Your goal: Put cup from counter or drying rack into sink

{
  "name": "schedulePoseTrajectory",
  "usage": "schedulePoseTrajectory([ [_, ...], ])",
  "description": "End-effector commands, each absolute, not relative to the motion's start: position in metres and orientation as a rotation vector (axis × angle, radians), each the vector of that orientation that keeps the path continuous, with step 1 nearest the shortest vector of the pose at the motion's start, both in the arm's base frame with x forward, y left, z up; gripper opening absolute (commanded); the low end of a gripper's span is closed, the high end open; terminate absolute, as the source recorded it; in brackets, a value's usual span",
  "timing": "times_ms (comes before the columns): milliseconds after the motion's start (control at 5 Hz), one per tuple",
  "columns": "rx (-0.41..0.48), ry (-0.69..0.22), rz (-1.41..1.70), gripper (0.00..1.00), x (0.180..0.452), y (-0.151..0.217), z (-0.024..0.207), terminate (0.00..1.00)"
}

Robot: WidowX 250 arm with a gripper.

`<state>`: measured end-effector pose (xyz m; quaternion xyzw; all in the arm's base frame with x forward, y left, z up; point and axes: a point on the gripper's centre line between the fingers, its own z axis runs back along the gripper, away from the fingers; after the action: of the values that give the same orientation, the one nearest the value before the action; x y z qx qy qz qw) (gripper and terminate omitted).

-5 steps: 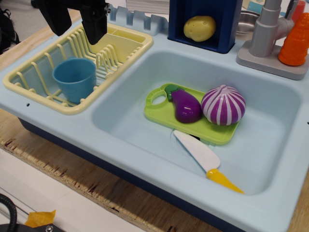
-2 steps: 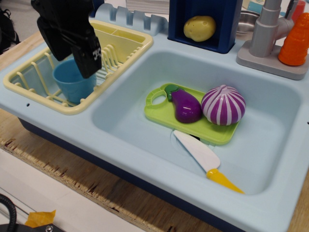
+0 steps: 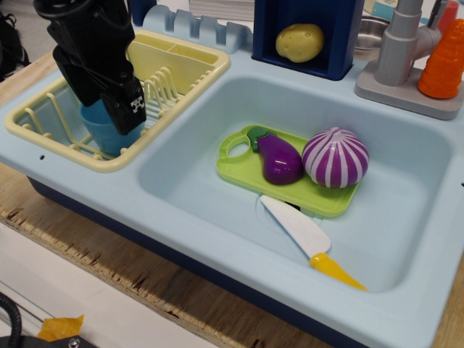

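The small blue cup (image 3: 102, 135) stands upright in the left part of the pale yellow drying rack (image 3: 185, 64), on the counter (image 3: 94, 190) to the left of the light-blue sink (image 3: 409, 210). My black gripper (image 3: 101, 109) is low over the cup, and its fingers (image 3: 127, 109) stand apart on either side of the cup's rim. It hides the cup's top and mouth. I cannot see whether a finger touches the cup.
In the sink lie a green cutting board (image 3: 246, 170) with a purple eggplant (image 3: 279, 159) and a purple onion (image 3: 335, 156), and a toy knife (image 3: 304, 235). At the back stand a potato (image 3: 299, 41) in a blue box, a grey faucet (image 3: 401, 51) and an orange carrot (image 3: 444, 61).
My gripper has come down from above the rack's back edge and moved forward onto the cup, now covering its top. The cup has not moved.
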<state>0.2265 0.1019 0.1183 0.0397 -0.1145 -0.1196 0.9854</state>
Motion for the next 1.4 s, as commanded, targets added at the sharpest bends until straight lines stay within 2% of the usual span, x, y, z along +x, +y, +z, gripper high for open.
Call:
schedulePoseTrajectory([
  [0,0.075,-0.205,-0.216,1.00,0.232,0.107,0.105,0.00],
  [200,0.075,-0.179,-0.151,1.00,0.235,0.104,0.091,0.00],
  [400,0.079,-0.173,-0.107,0.00,0.233,0.101,0.088,0.00],
  [600,0.107,-0.184,-0.079,0.00,0.230,0.098,0.098,0.00],
  [800,0.153,-0.220,-0.068,0.00,0.228,0.094,0.119,0.00],
  [1000,0.204,-0.303,-0.090,0.00,0.235,0.083,0.150,0.00],
  [1200,0.199,-0.408,-0.095,0.00,0.236,0.065,0.174,0.00],
])
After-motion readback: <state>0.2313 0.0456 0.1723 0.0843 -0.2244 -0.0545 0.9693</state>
